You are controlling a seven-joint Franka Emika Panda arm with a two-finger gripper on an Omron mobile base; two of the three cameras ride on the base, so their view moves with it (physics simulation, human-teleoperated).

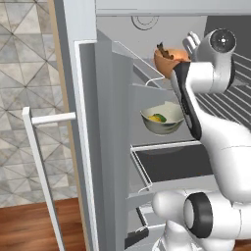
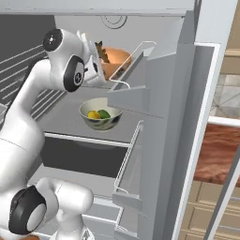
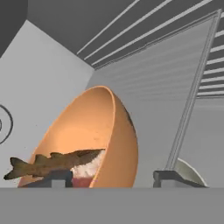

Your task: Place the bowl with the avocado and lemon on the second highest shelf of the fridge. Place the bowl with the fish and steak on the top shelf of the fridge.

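Rigid, smooth orange bowl (image 3: 89, 140) with fish (image 3: 52, 162) and steak, at the fridge's top shelf (image 1: 225, 105), gripper (image 3: 111, 177) open around its rim, the surest hold; white bowl (image 2: 101, 115) sits below.

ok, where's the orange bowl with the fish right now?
The orange bowl sits high in the open fridge at top-shelf level, directly above the white bowl with avocado and lemon, right by the gripper, whose jaws straddle its rim.

Flat even rendered light, no glare; faint soft shadows inside fridge; slight low-resolution softness throughout.
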